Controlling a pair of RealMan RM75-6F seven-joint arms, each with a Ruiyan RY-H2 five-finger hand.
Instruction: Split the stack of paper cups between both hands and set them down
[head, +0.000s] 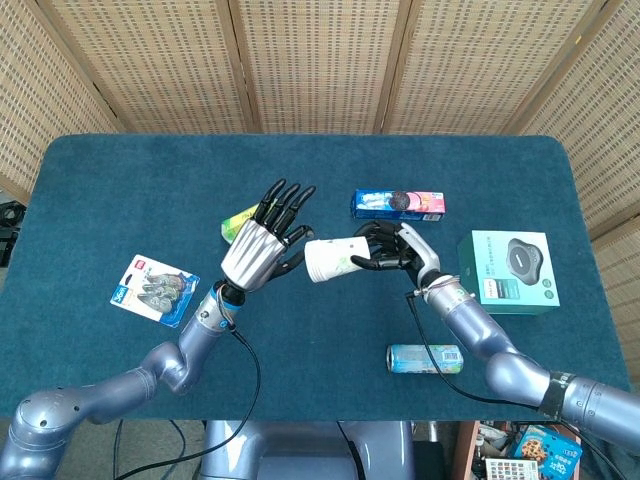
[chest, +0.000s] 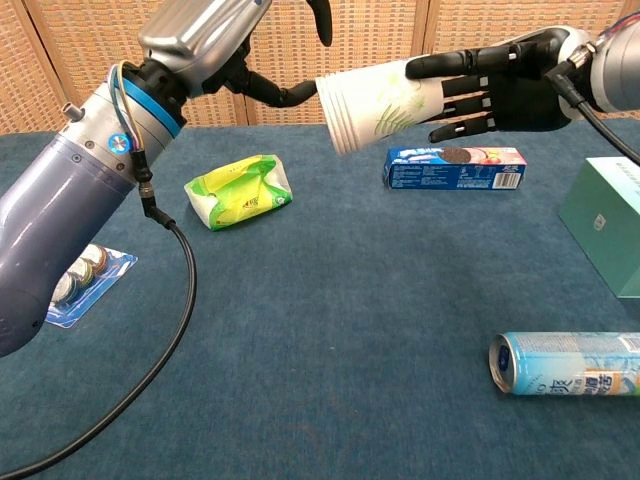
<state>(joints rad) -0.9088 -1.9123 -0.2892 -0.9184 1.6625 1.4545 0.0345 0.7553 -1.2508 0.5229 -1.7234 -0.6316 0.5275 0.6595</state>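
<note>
Above the table (head: 120, 190), cup stack (head: 335, 258) sideways in right hand (head: 395, 246), rims leftward.

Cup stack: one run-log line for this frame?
phase: handover approach | right hand: holds cup stack sideways, above table | left hand: fingers spread, at stack rims, no grasp visible | split: not yet

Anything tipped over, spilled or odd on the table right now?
Only the blue drink can lies on its side near the table's front edge, with no spill visible. The white paper cup stack is held sideways in the right hand, uncrushed.
</note>
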